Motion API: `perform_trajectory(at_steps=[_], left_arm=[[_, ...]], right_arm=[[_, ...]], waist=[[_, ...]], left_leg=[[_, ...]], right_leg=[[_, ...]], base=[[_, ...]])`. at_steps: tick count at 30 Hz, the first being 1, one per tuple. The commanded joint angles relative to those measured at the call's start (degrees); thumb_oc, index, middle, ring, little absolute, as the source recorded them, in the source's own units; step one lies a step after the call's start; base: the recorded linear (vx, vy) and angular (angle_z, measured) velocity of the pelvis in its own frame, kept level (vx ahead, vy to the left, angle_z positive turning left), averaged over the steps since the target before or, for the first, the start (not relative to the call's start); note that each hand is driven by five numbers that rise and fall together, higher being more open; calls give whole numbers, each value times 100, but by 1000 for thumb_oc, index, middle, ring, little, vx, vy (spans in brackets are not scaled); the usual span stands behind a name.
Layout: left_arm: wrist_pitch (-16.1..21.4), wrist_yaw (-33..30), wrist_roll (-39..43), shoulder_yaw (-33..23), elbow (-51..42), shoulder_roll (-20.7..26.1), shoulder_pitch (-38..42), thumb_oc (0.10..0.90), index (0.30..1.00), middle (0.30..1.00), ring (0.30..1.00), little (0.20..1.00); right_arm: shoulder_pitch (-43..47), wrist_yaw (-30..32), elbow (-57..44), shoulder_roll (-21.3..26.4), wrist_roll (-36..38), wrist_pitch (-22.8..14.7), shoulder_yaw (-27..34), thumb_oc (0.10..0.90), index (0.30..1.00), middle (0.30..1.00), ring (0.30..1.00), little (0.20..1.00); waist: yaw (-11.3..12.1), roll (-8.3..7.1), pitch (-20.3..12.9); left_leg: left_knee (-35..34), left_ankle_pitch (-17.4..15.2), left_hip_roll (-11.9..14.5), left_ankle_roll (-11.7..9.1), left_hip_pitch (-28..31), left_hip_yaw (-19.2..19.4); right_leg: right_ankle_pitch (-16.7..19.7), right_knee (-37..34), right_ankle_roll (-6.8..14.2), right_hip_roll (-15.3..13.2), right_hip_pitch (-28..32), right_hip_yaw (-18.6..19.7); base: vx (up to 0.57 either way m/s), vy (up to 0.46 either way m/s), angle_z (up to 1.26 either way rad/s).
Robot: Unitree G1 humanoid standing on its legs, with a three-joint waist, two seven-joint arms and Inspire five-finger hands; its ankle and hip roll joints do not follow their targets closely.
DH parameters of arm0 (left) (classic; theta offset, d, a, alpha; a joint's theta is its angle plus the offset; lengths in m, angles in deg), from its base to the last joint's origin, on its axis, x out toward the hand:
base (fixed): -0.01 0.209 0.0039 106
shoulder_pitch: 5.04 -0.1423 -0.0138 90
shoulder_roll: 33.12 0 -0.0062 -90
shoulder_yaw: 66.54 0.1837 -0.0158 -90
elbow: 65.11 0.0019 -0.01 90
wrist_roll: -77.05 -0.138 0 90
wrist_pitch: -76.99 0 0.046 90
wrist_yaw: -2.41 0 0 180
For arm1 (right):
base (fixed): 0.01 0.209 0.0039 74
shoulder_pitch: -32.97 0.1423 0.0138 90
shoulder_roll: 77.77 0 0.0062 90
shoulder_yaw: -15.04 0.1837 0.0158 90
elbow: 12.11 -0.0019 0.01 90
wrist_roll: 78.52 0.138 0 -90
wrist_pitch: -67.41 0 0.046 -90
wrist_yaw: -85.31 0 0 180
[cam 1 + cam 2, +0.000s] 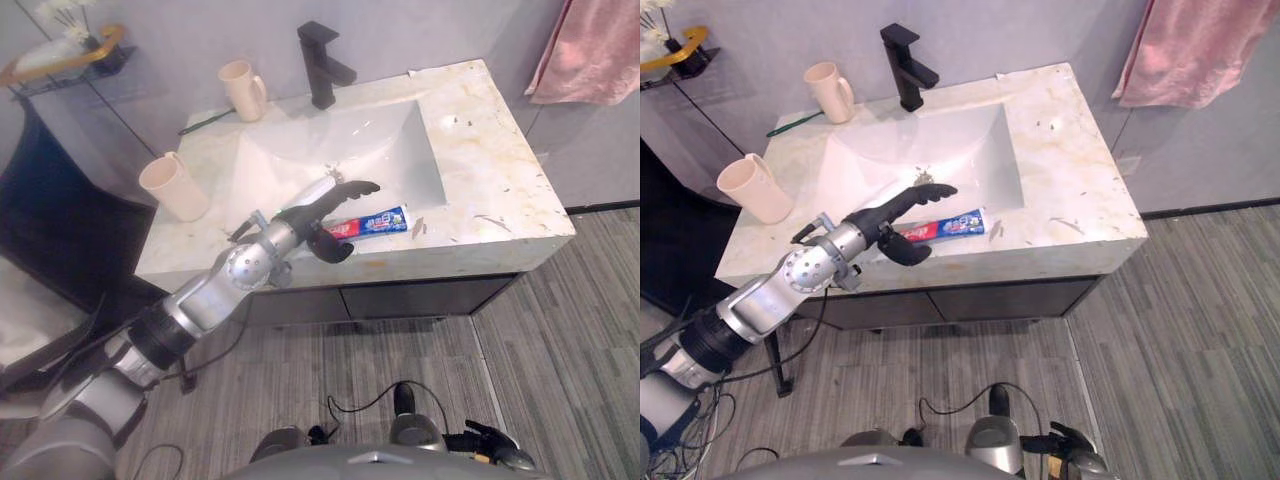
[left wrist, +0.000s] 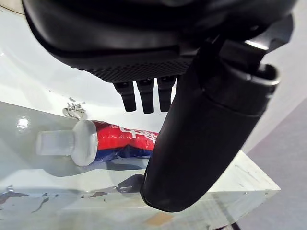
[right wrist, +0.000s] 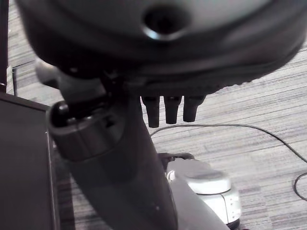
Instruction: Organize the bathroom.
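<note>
marble-topped vanity counter point(image 1: 500, 190) carries a red, white and blue toothpaste tube point(image 1: 372, 223) lying flat on its front edge, just beside the white sink basin point(image 1: 340, 150), loose rather than stored. the dark left hand point(image 1: 322, 212) hovers over the tube's cap end with fingers straight and thumb spread, holding nothing, apparently set to grasp it. two cream mugs point(image 1: 174, 186) stand well apart, likely destinations. the right hand point(image 3: 144, 158) hangs above the floor, fingers relaxed

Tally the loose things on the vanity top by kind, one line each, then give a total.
Cups: 2, one cup at the counter's left edge, one cup by the black faucet
Toothpaste tubes: 1, the toothpaste tube on the front rim, under the left hand
Toothbrushes: 1, the toothbrush lying near the back cup
Total: 4
</note>
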Motion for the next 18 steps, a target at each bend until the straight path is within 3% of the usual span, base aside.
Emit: perform_trajectory(at_steps=[1,18], left_arm=[[154,12,-455,-399,14,402,821,800,900,900,900,900],[-1,262,-696,-468,22,579,726,800,900,900,900,900]], right_arm=[[133,24,37,229,-57,6,-117,800,900,900,900,900],[129,33,50,222,-45,68,-131,800,900,900,900,900]], waist=[[-5,11,-67],[110,-39,-72]], left_leg=[[360,-254,72,-16,-517,-104],[367,-249,15,-24,-570,-173]], right_leg=[[-1100,264,254,357,496,-587],[-1099,280,266,347,539,-655]], base=[[-5,17,15],[-5,7,3]])
